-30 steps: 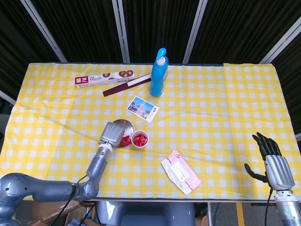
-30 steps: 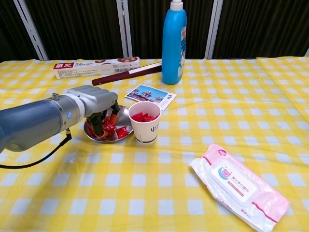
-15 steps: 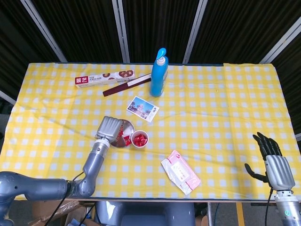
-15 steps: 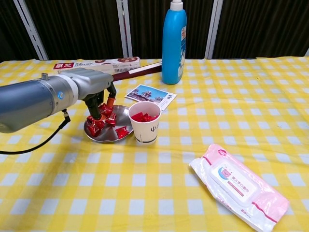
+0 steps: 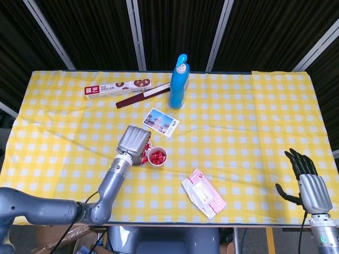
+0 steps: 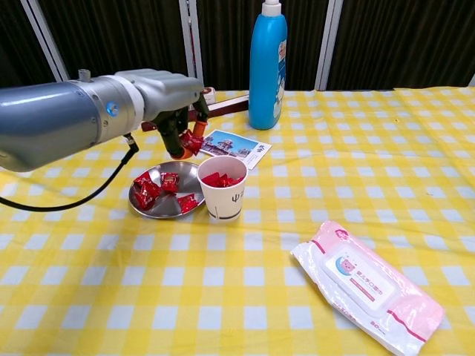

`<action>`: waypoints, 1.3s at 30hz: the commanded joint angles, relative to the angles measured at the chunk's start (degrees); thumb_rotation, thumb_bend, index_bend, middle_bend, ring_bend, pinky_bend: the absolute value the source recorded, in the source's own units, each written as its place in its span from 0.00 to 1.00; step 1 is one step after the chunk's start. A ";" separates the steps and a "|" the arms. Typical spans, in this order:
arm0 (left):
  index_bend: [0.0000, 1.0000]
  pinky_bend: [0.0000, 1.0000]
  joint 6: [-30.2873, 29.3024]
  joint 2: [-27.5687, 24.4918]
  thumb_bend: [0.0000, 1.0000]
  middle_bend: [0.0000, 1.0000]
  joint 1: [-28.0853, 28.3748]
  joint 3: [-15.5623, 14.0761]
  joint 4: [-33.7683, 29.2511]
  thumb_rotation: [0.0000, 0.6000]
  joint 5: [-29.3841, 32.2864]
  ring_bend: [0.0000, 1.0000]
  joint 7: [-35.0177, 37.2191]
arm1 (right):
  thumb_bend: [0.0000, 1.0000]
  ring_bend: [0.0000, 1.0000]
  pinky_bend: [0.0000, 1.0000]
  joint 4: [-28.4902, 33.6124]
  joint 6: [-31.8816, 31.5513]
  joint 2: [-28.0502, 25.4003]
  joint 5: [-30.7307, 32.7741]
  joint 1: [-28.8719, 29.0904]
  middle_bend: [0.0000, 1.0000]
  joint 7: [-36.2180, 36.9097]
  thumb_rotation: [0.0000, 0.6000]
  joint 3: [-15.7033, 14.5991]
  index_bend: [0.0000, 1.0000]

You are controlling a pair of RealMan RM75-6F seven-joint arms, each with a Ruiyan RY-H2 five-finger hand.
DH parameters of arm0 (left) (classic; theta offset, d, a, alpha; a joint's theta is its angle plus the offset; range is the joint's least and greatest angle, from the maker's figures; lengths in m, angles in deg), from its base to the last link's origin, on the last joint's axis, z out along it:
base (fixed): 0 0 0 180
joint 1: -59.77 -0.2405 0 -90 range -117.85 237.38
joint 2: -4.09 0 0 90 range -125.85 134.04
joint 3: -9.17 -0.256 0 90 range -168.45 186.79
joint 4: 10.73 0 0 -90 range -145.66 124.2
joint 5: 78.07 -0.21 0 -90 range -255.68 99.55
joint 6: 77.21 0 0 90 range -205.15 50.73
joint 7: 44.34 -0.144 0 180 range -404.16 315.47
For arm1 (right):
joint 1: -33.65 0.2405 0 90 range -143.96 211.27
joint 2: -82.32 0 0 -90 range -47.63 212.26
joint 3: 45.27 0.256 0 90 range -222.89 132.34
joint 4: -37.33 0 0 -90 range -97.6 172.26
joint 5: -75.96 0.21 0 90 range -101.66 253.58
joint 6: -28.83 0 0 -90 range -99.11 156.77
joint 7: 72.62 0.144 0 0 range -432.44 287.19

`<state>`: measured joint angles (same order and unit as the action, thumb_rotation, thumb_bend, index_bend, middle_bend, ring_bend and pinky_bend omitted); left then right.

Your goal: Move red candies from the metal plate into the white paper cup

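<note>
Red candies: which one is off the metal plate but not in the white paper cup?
The red candy pinched by the left robot hand, above the round metal plate; the others lie on it or in the cup.

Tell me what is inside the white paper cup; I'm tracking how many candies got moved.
The white paper cup holds several red candies heaped near its rim. Any candies beneath that top layer are covered, so they cannot be counted.
</note>
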<state>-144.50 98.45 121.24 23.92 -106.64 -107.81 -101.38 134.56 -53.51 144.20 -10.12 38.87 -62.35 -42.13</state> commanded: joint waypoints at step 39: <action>0.38 0.97 -1.78 -0.31 0.25 0.86 1.02 0.26 -4.09 1.00 -3.00 0.96 5.49 | 0.39 0.00 0.00 -0.34 -0.65 0.03 -0.49 -0.18 0.00 0.43 1.00 0.06 0.00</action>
<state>-145.95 98.78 122.77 24.09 -110.23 -110.28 -96.57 134.21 -54.16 144.23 -10.61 38.69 -61.92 -42.07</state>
